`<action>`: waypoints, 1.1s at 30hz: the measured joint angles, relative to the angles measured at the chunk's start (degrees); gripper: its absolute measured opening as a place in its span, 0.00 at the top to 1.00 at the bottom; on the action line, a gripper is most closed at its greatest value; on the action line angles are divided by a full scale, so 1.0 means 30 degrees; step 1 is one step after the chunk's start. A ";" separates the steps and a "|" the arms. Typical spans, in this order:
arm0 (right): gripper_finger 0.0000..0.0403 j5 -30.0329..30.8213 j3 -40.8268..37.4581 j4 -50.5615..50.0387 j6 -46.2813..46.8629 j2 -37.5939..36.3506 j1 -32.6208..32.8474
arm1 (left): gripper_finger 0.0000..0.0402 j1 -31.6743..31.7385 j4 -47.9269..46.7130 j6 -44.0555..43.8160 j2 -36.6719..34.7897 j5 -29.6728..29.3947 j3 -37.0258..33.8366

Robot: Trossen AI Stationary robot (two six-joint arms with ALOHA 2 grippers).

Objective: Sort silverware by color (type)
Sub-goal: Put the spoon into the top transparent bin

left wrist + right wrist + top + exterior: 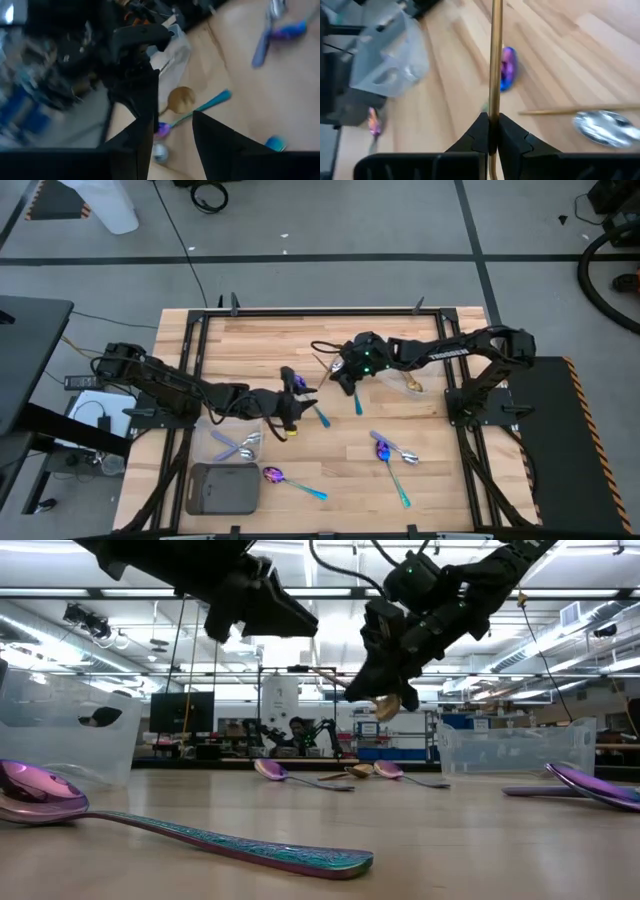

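Note:
My right gripper (345,372) hangs above the table's middle, shut on a gold spoon (388,703). My left gripper (290,405) is open and raised just to its left, touching nothing; through its fingers (172,137) I see an iridescent spoon with a teal handle (200,107) lying flat on the wood. More iridescent spoons (295,480) (392,465) lie on the near part of the table. Silver pieces (240,444) lie in the left clear tray, and a gold one (414,385) in the right clear tray. My right gripper pinches the gold spoon's handle (494,107) between its two fingers (479,131). The handle runs on past the fingertips. The spoon is lifted clear of the table, with its bowl (388,703) just below the gripper.
A dark grey tray (222,487) sits at the near left, beside the left clear tray (222,435). The right clear tray (400,378) stands under the right arm. A silver spoon (607,127) and a purple-blue one (507,67) lie below the right gripper. Bare wood shows along the far edge.

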 joint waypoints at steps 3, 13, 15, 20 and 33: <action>0.92 0.0375 0.0000 -0.1543 -0.0478 -0.0392 -0.0427 | 0.64 0.0217 -0.0400 -0.2978 0.0000 0.1176 0.0000; 0.92 0.3632 0.0000 -0.6166 -0.1476 -0.2735 -0.0718 | 0.64 0.1037 -0.0524 -0.9264 0.0000 0.6062 0.0000; 0.92 0.3685 0.0002 -0.6811 -0.1450 -0.3309 -0.0728 | 0.64 0.1035 -0.0543 -0.9895 0.0000 0.6109 0.0000; 0.92 0.4780 0.0007 -0.9098 -0.1350 -0.4840 -0.0769 | 0.64 0.0991 -0.0445 -1.0784 0.0000 0.6129 0.0000; 0.92 0.9908 0.0007 -1.6565 0.0601 -0.7937 -0.1046 | 0.64 0.0998 -0.0206 -1.3457 0.0000 0.6158 0.0000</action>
